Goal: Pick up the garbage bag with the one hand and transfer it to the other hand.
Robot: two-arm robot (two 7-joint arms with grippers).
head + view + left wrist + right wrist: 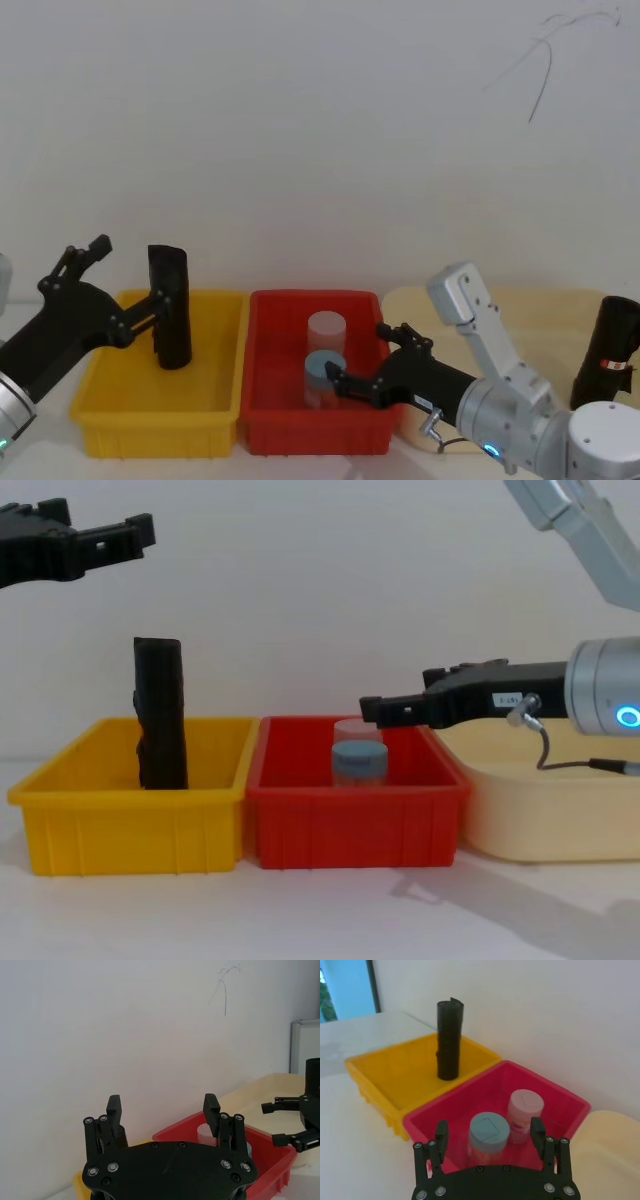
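garbage bag (611, 345) upright, far right

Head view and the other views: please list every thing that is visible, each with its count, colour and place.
garbage bag: 1, black with a red-and-white label, upright on the cream tray at the far right
black roll: 1, plain black, upright in the yellow bin
yellow bin: 1, yellow, on the left of the table
red bin: 1, red, in the middle, beside the yellow bin
jars: 2, clear, in the red bin; the blue-lidded jar nearer the robot, the pale-lidded jar behind it
cream tray: 1, cream, right of the red bin
table: 1, white, under everything
left gripper: 1, black, open, high above the yellow bin
right gripper: 1, black, open, over the red bin, above the jars
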